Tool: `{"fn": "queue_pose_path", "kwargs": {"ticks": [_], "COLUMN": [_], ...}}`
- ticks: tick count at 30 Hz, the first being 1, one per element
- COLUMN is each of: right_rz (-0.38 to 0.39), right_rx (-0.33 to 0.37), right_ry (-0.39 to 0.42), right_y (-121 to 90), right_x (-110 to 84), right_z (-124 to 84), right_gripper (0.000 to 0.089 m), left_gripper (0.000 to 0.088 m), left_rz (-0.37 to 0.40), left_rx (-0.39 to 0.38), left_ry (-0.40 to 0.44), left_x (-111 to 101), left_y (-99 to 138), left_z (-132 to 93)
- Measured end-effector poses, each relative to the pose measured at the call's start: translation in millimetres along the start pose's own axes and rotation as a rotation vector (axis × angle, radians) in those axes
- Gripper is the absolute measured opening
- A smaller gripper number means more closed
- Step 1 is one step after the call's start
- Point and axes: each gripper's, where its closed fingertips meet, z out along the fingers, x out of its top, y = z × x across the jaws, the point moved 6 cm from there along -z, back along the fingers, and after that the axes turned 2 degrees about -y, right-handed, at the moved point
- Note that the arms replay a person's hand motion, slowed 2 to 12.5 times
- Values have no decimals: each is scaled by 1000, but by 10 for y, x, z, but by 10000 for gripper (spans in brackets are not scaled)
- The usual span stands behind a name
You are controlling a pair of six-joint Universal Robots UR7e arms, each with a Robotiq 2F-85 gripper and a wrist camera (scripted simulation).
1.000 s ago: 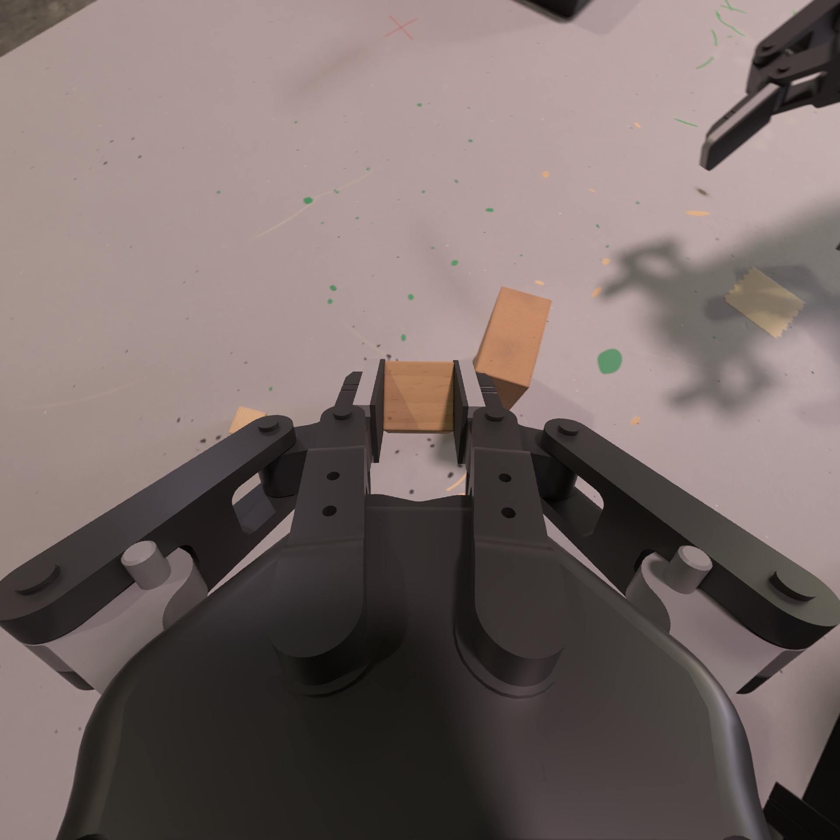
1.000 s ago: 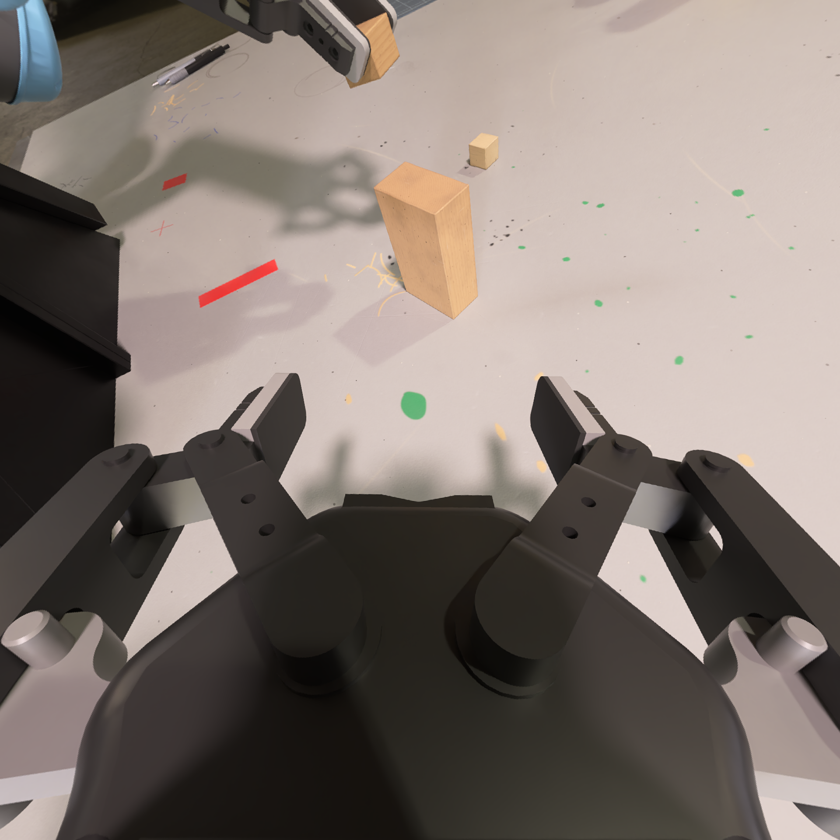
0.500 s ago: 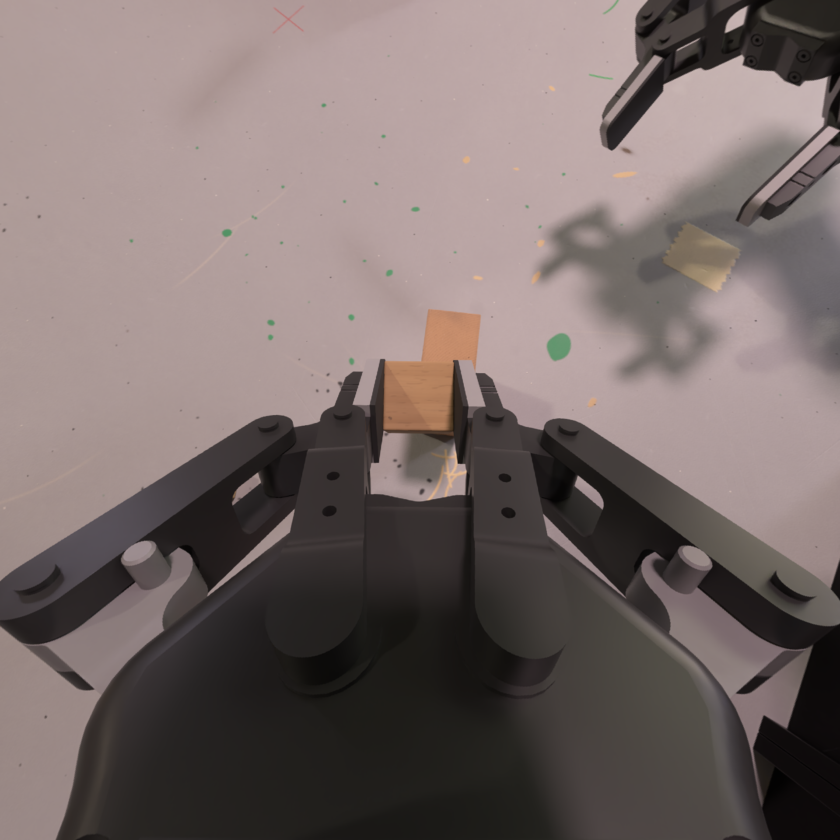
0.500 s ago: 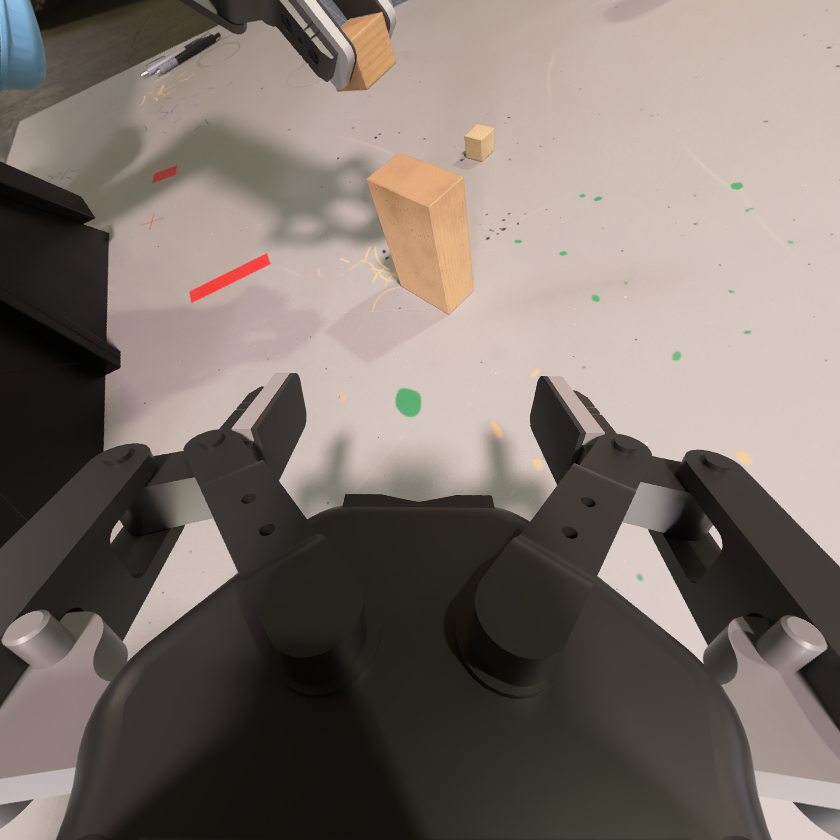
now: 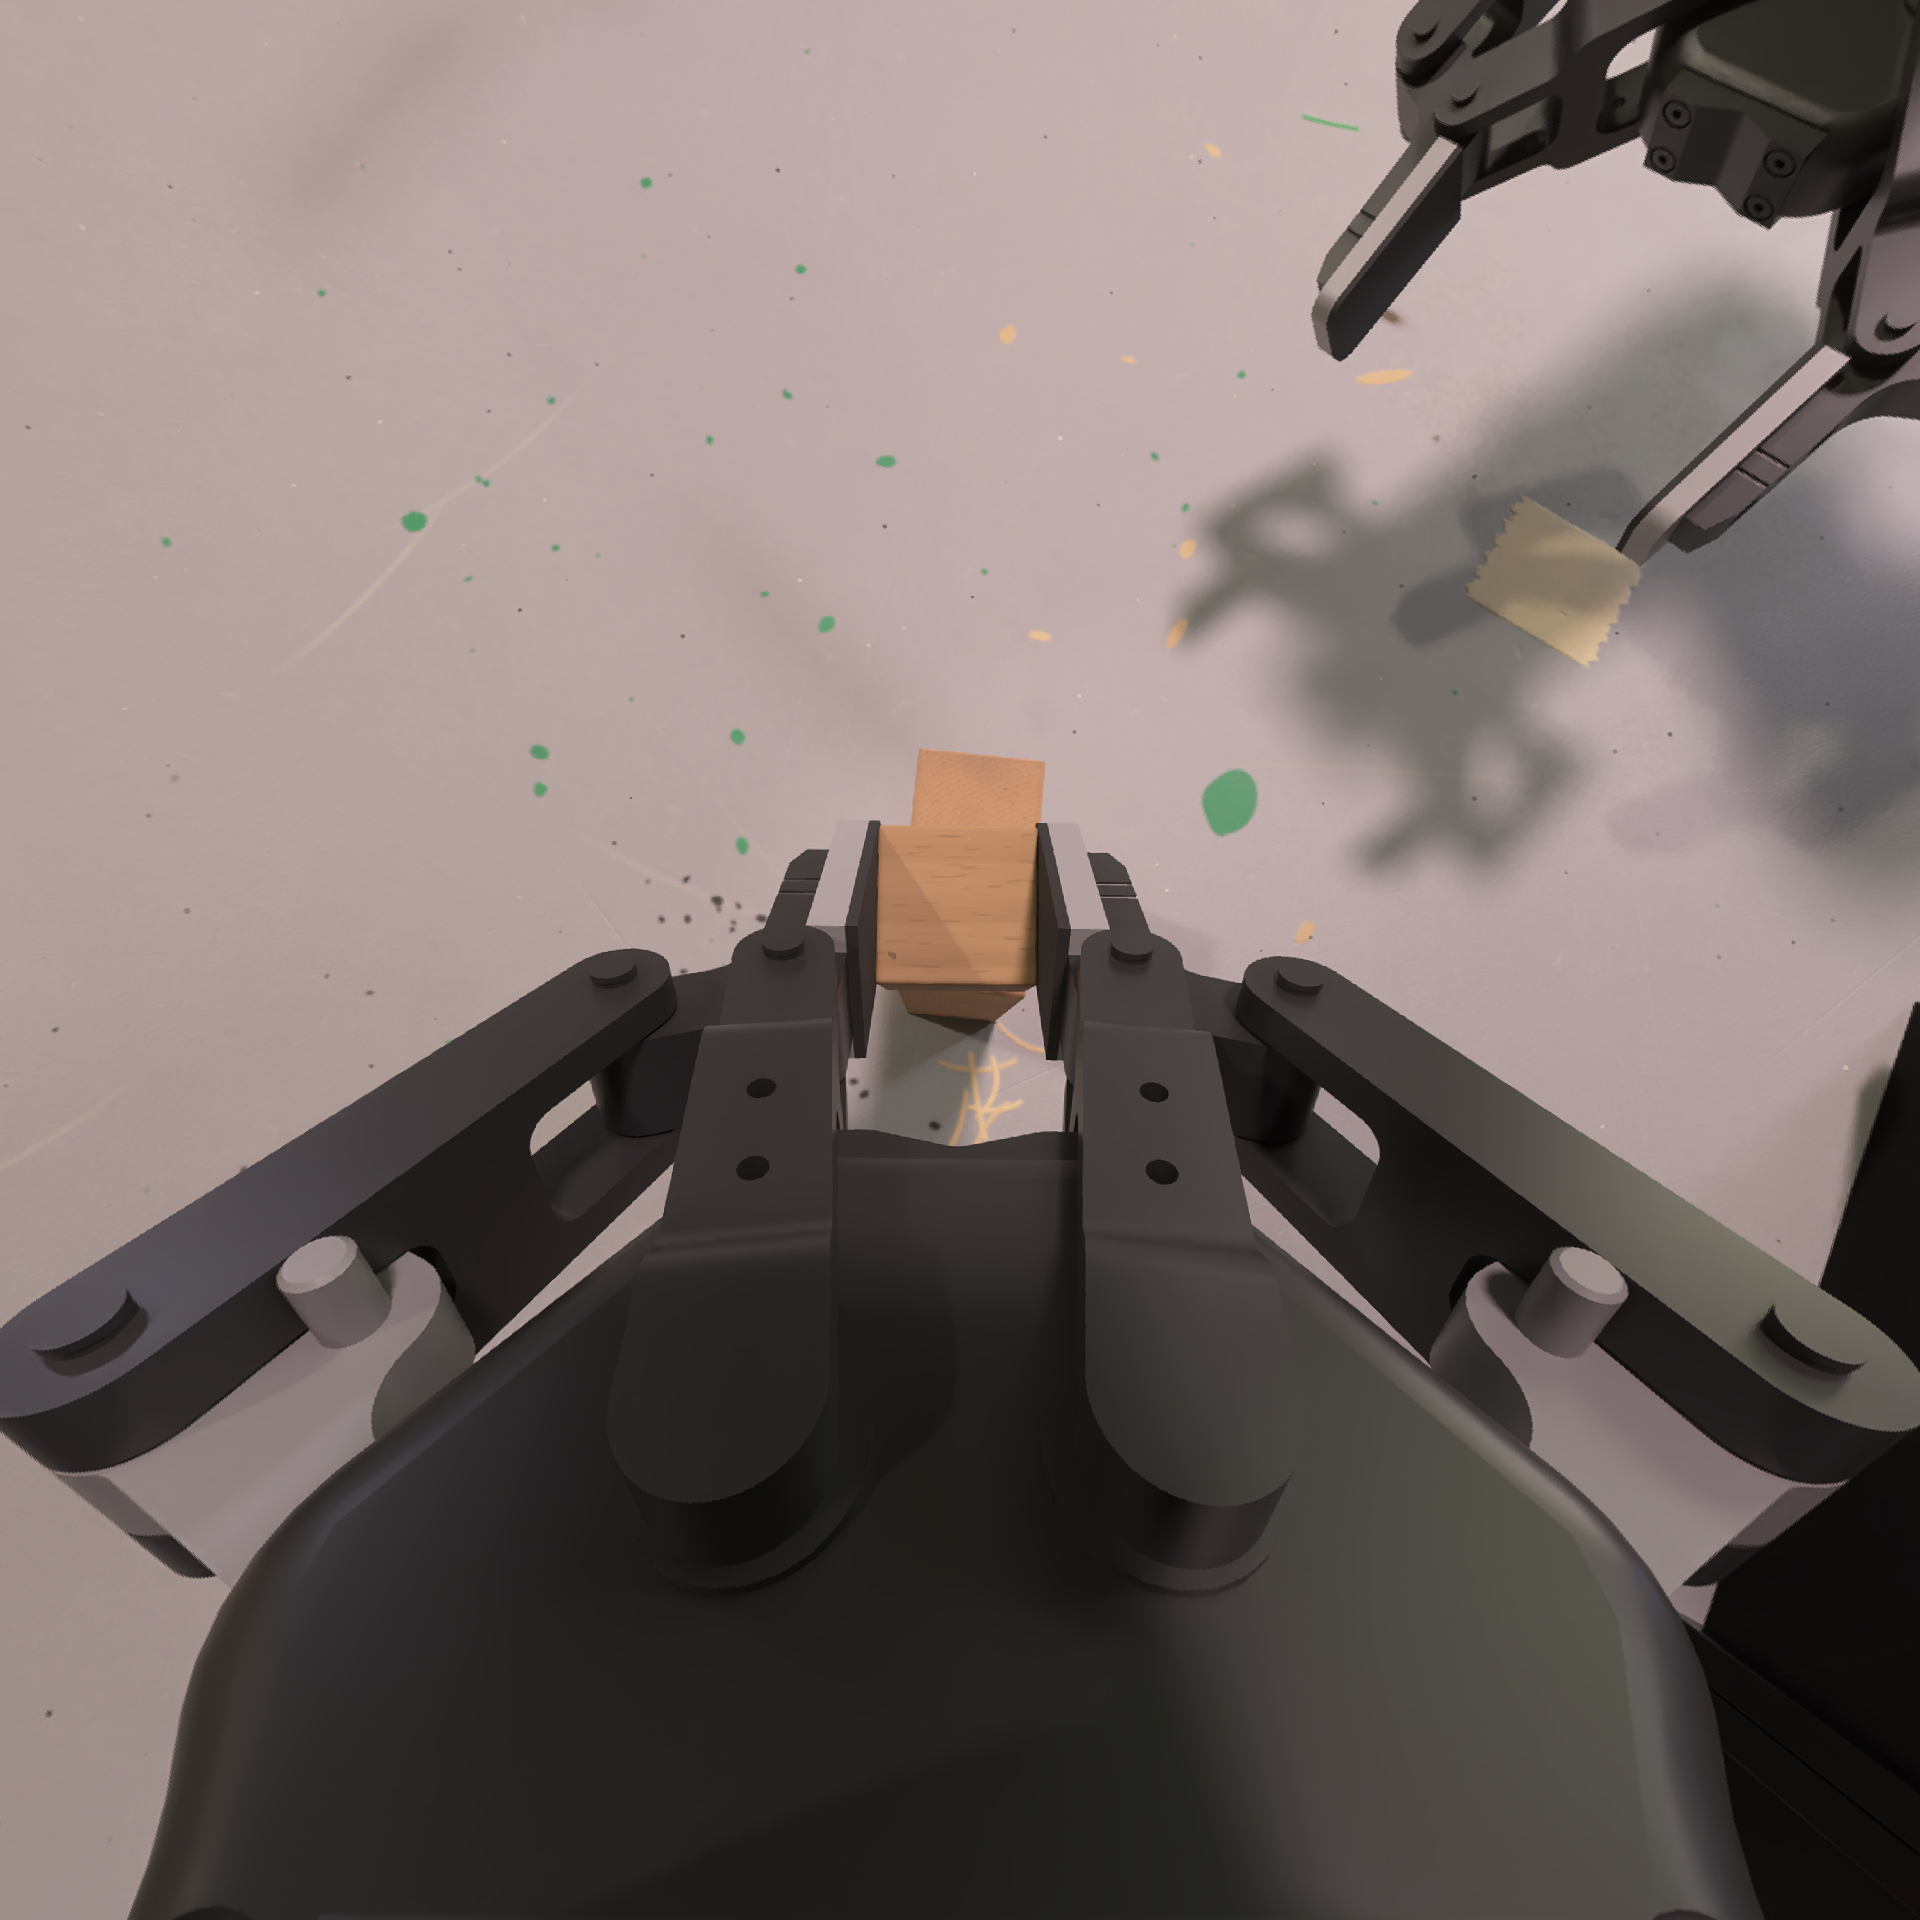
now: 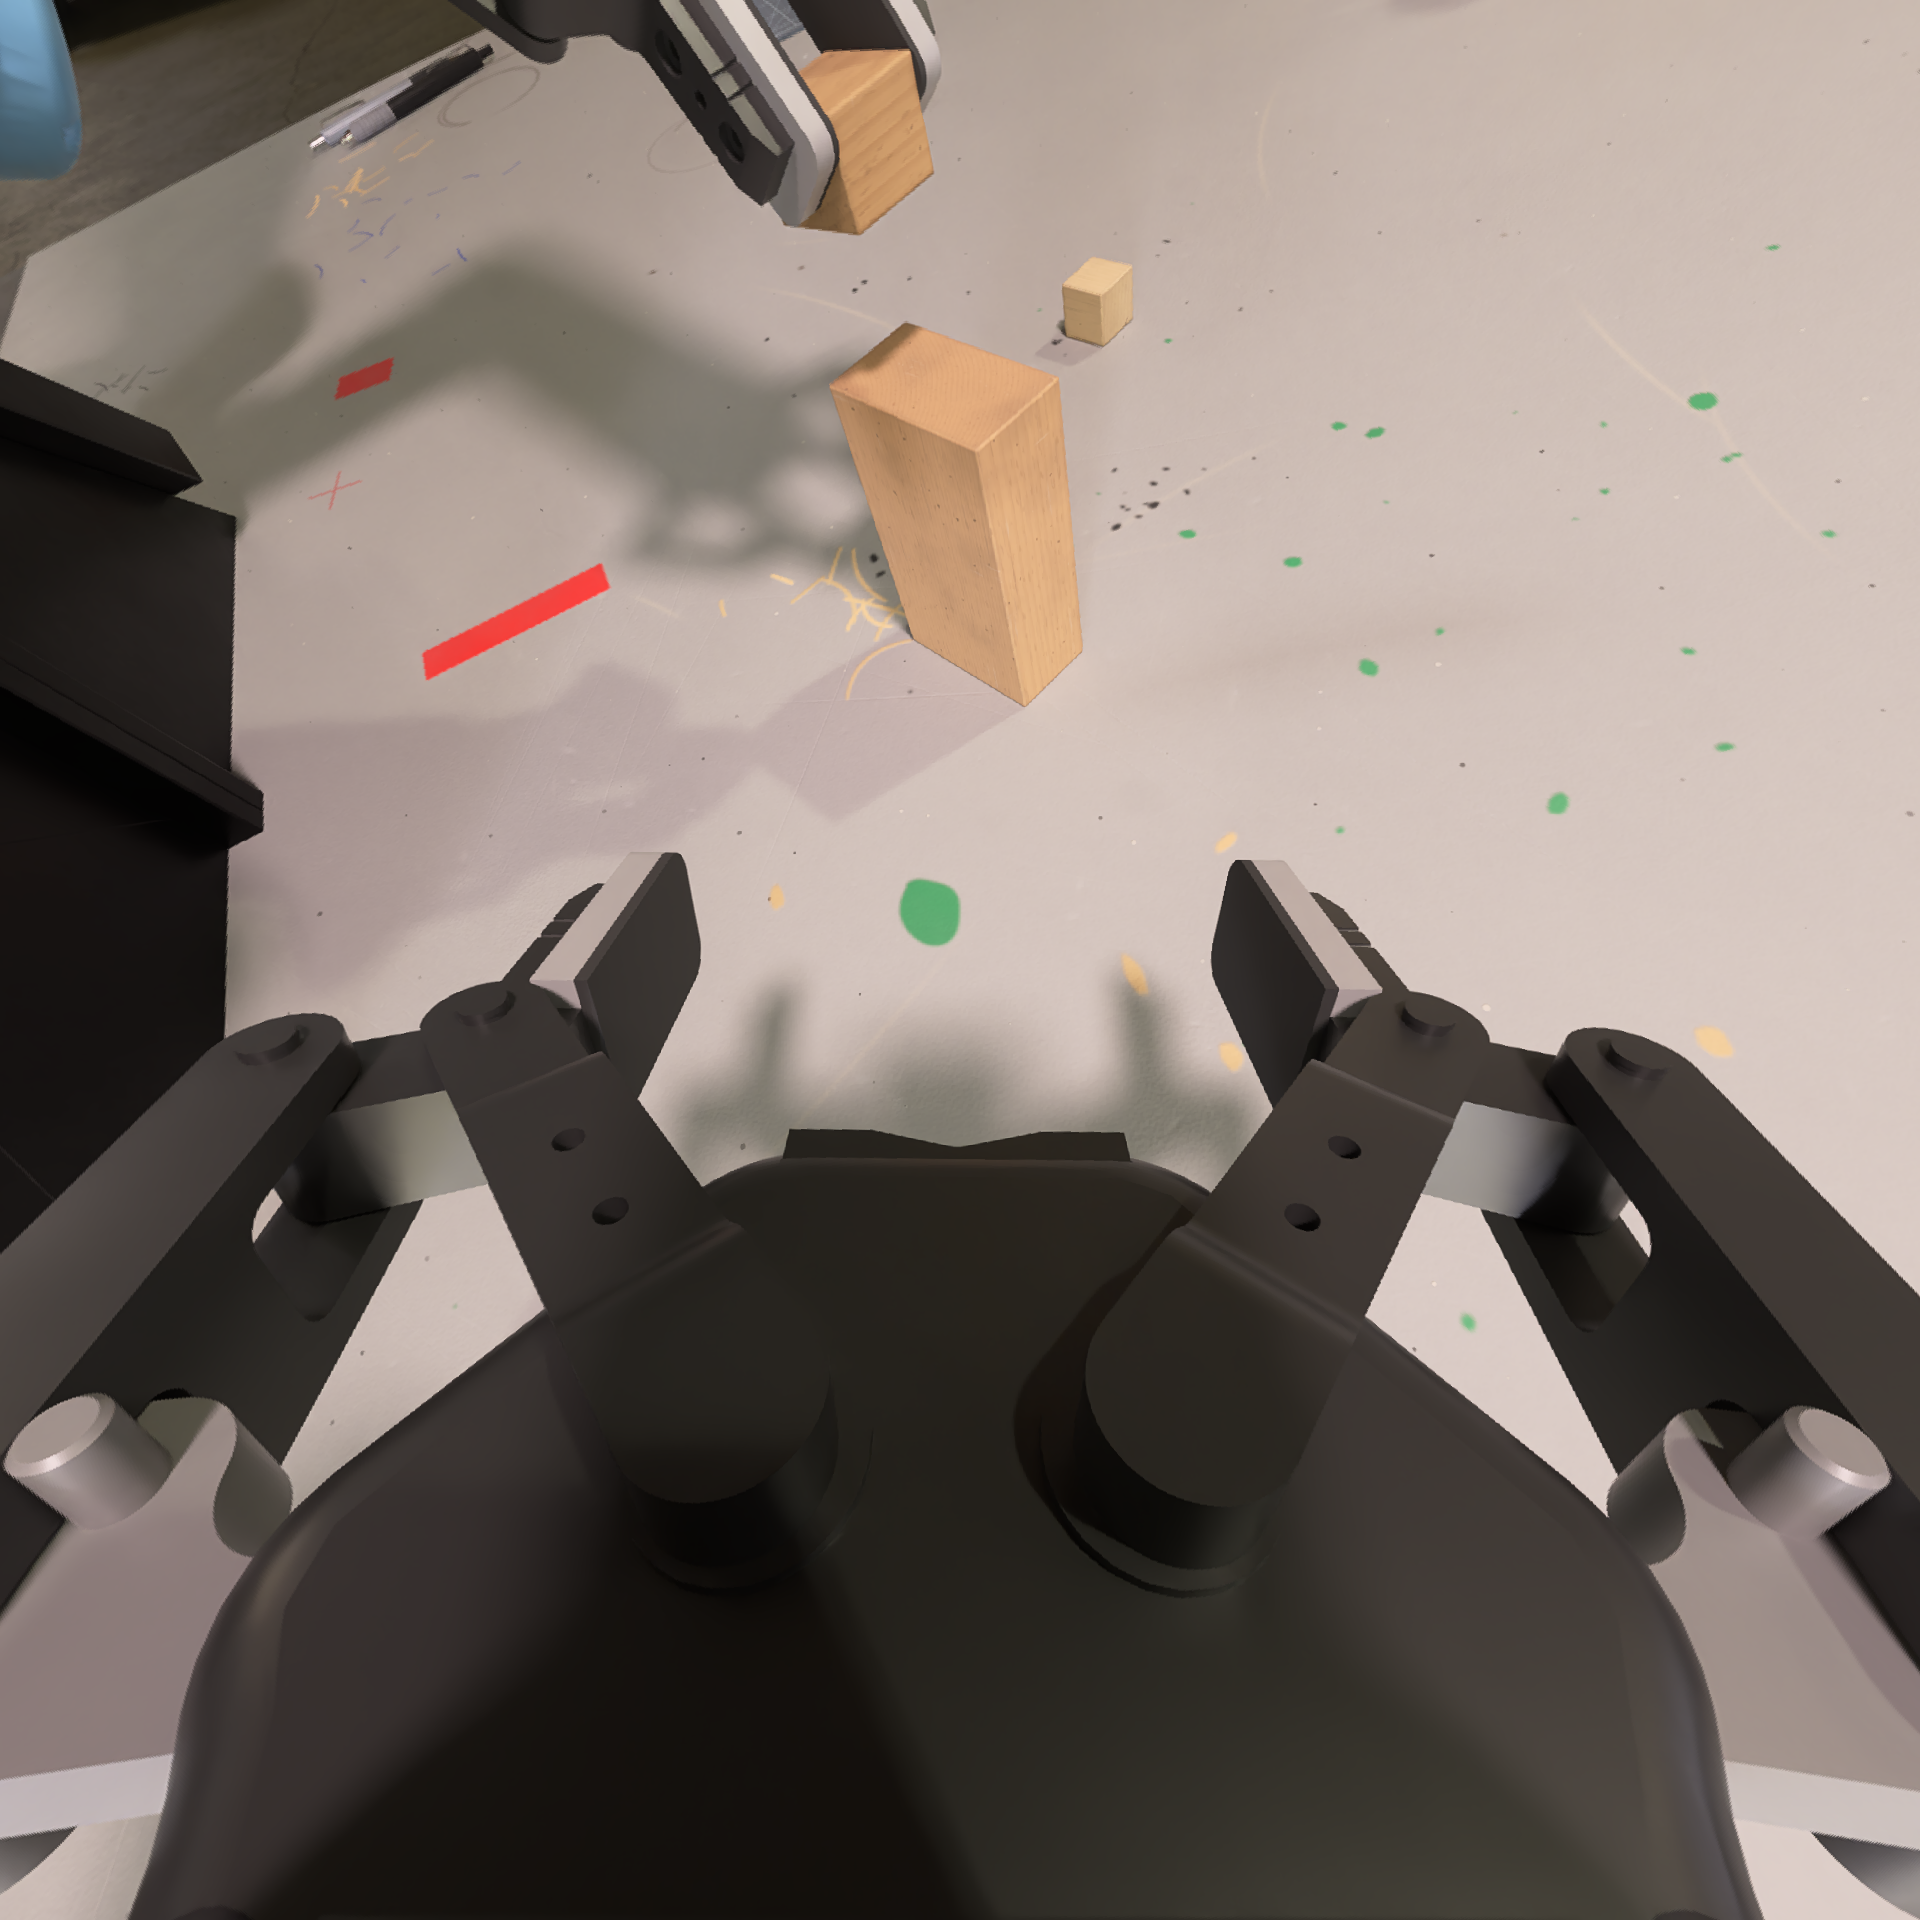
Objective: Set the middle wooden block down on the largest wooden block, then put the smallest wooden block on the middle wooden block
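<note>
Alignment is mattering now: you are carrying the mid-sized tan wooden cube (image 5: 956,902), left gripper (image 5: 956,914) clamped on it, above the tall upright wooden block (image 6: 961,509) mid-counter; right gripper (image 6: 954,935) is hanging spread apart, empty.

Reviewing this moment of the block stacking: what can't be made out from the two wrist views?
- Left wrist view: the largest wooden block is mostly hidden behind the held middle wooden block; the gap between them can't be judged.
- Left wrist view: the smallest wooden block is not visible.
- Right wrist view: the left gripper is cut off by the top edge.
- Right wrist view: the pen is too small for detail.
</note>
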Motion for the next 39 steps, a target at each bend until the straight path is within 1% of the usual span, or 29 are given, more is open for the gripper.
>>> {"fn": "queue_pose_path", "kwargs": {"ticks": [7,18,39], "right_rz": [4,4,7], "right_rx": [1,1,-1], "right_ry": [-5,-5,-1], "right_y": [10,19,34], "right_x": [-8,-13,-16], "right_z": [11,11,0], "right_gripper": [849,848,848], "left_gripper": [258,258,258], "left_rz": [-5,18,14], "left_rx": [-30,-48,-62], "left_ry": [-22,-39,-80], "left_x": [41,58,-26], "left_y": [19,10,-17], "left_z": [70,175,325]}}
